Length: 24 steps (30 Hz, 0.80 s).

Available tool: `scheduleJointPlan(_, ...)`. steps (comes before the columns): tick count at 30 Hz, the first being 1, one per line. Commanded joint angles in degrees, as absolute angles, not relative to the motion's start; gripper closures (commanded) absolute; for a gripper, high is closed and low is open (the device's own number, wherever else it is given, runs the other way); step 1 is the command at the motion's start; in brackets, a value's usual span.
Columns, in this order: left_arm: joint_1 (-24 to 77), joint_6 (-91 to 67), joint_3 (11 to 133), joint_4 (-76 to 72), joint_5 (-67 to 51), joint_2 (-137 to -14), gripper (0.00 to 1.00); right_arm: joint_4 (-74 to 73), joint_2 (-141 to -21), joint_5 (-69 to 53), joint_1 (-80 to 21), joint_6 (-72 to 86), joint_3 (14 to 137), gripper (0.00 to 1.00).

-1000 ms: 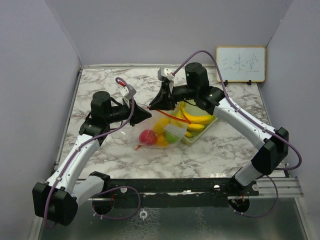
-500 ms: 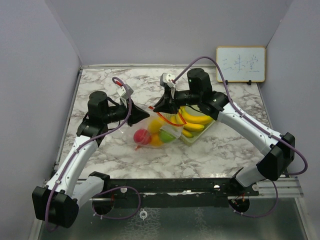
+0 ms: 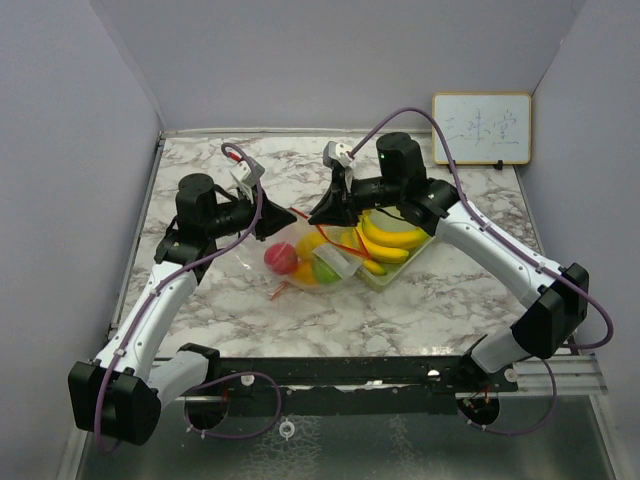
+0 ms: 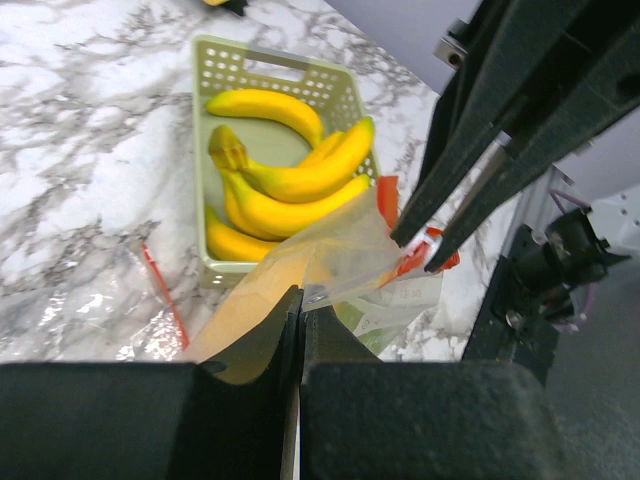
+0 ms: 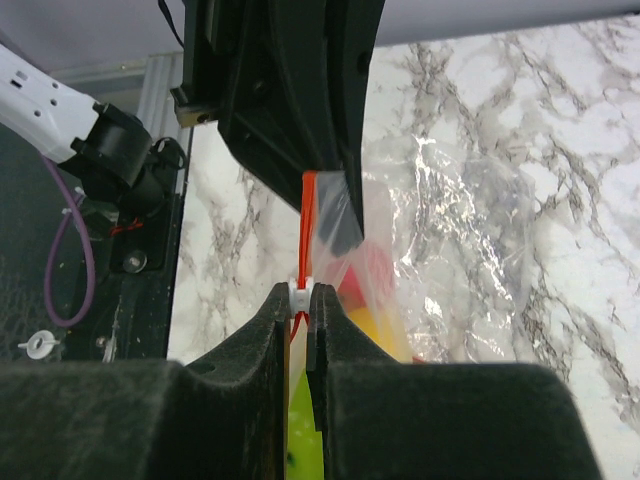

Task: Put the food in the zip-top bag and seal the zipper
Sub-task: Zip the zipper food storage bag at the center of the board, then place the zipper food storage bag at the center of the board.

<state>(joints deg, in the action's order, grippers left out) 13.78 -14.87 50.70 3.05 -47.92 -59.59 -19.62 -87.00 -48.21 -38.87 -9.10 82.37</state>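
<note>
The left gripper (image 4: 300,300) and right gripper (image 5: 302,292) pinch the bag (image 5: 450,230), some fruit (image 3: 280,258) is inside, but the bananas (image 4: 290,180) lie in the tray (image 4: 215,60) and the zip (image 5: 308,215) looks open.

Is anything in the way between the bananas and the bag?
Yes. The glossy yellow toy bananas lie inside the wall of the pale green mesh tray, and the right end effector, pinching the clear plastic zip-top bag by its red zipper, hangs between them and it.
</note>
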Motion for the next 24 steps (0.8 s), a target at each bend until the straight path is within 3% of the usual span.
scheduleJointPlan(1,11.66,-14.96,55.42,3.10,-35.16,-59.27,1.00,-23.88,-82.90,-44.01,-38.41,-10.53,80.82,0.98)
scheduleJointPlan(10,9.94,-16.15,63.46,1.58,-37.16,-60.57,1.00,-25.24,-77.41,-32.12,-36.93,-10.23,73.38,0.98)
scheduleJointPlan(24,8.16,-11.42,71.81,7.08,-24.64,-65.70,1.00,-25.57,-74.07,-14.73,-34.37,-7.34,64.94,0.98)
